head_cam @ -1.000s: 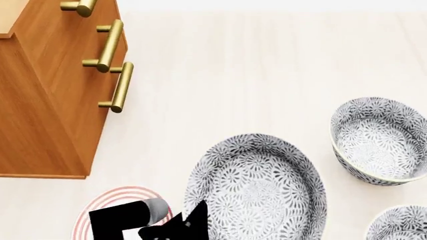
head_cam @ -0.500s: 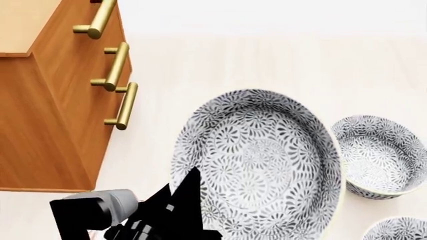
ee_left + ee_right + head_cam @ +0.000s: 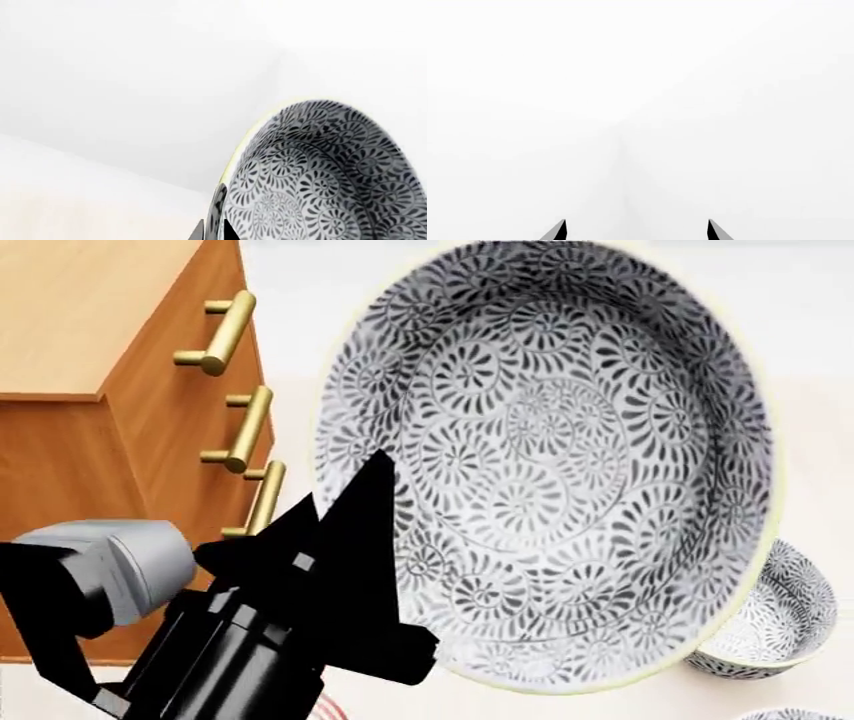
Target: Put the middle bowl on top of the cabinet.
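While the middle bowl (image 3: 561,460) was already off the floor-level surface and carried high in the head view, it was not yet on the cabinet (image 3: 80,330), so pick and lift looked done; transfer over the cabinet top and release were left. The left gripper (image 3: 380,570) was clamped on the bowl's lower-left rim, one black finger (image 3: 360,530) lying across the patterned inside; the finger behind the wall was hidden. The bowl hung in the air to the right of the cabinet's handle face, near it, not touching as far as I could tell, and roughly level with or above the cabinet top. Its mouth was tipped steeply toward the head camera rather than facing up, so its axis ran closer to horizontal than upright; being round, it had no real long axis. The left wrist view showed the same bowl (image 3: 320,175) tilted, interior visible, with blank white behind. It would probably need levelling before set-down. Another patterned bowl (image 3: 767,625) sat lower right, partly hidden behind the held one. The right gripper (image 3: 637,231) showed two tips spread apart with nothing between them, against blank white.
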